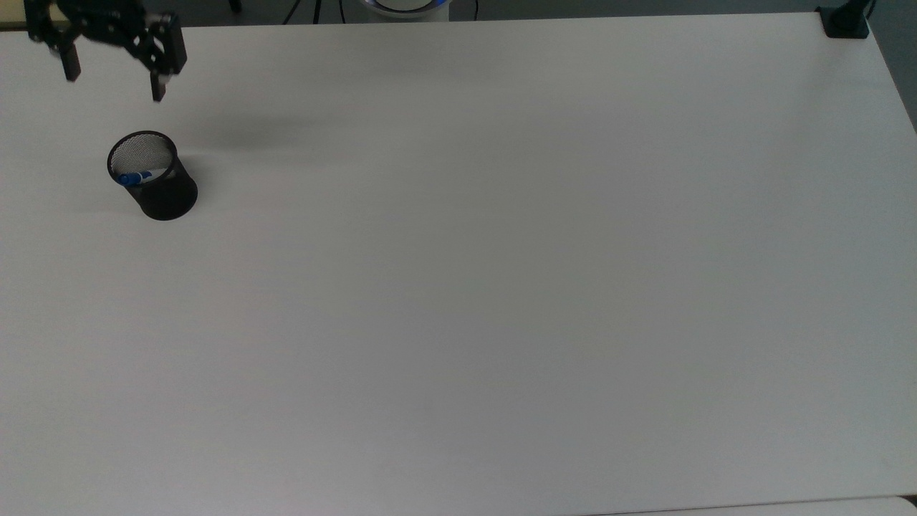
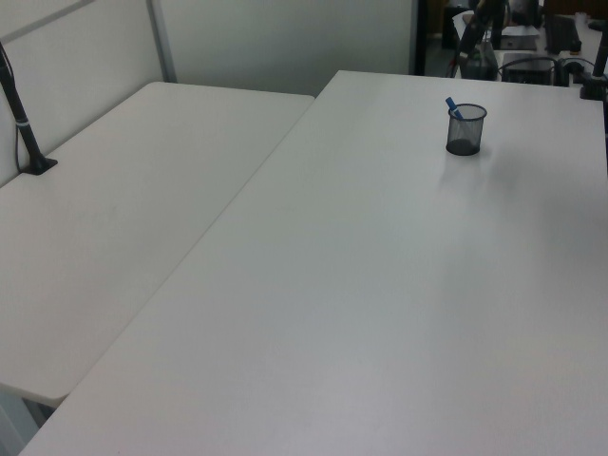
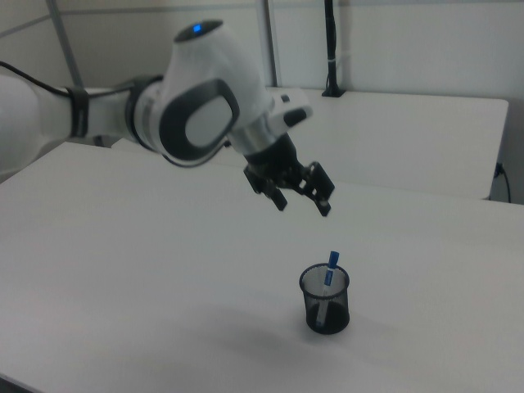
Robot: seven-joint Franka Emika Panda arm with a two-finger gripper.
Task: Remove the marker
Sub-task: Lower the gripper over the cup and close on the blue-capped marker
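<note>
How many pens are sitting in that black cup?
1: a marker stands tilted in the black mesh cup on the white table, blue cap poking above the rim. The mesh shows nothing else inside.

Soft, even overhead light is falling across the desk (image 1: 501, 287), looking dim and greyish in the top view and brighter in the left view. A diffuse shadow is lying right of the end effector (image 1: 113, 84). No glare is showing.

The table (image 1: 501, 287) is seen from overhead in the top view, obliquely from opposite ends in the side views; the mesh cup (image 1: 154, 178) is shared
</note>
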